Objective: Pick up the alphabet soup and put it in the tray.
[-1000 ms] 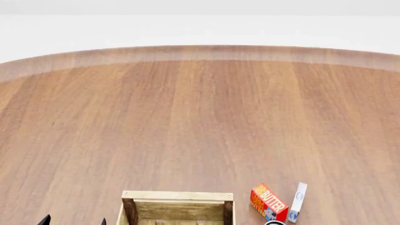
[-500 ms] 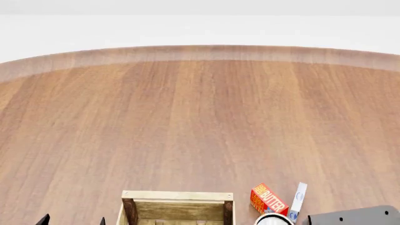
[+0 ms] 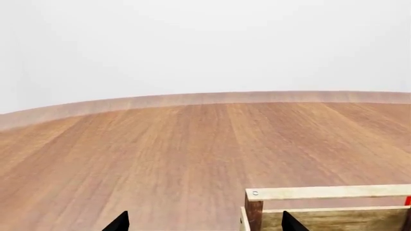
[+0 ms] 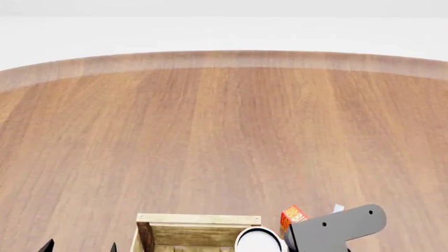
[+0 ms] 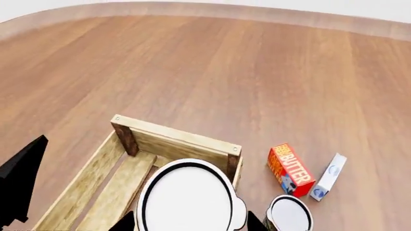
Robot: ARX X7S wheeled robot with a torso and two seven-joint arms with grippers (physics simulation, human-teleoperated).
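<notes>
The alphabet soup [image 5: 186, 197] shows only its pale round top with a dark ring; its label is hidden. My right gripper [image 5: 189, 222] is shut on it, one dark fingertip at each side. It hangs over the near right part of the tray [image 5: 173, 137], a light-wood crate with dark corner posts. In the head view the can top [image 4: 257, 240] sits above the tray's [image 4: 199, 219] right end, with my grey right arm link [image 4: 336, 224] beside it. My left gripper [image 3: 204, 224] is open and empty, left of the tray's [image 3: 321, 193] corner.
A second can [image 5: 289, 214] stands on the table to the right of the tray. Beyond it lie a red butter box [image 5: 290, 164] and a small white box [image 5: 327, 171]. The round wooden table's far edge [image 4: 224, 58] curves across the back.
My right arm has come in from the lower right, carrying the can leftward from beside the butter box to over the tray's right end. The left gripper has not moved.
</notes>
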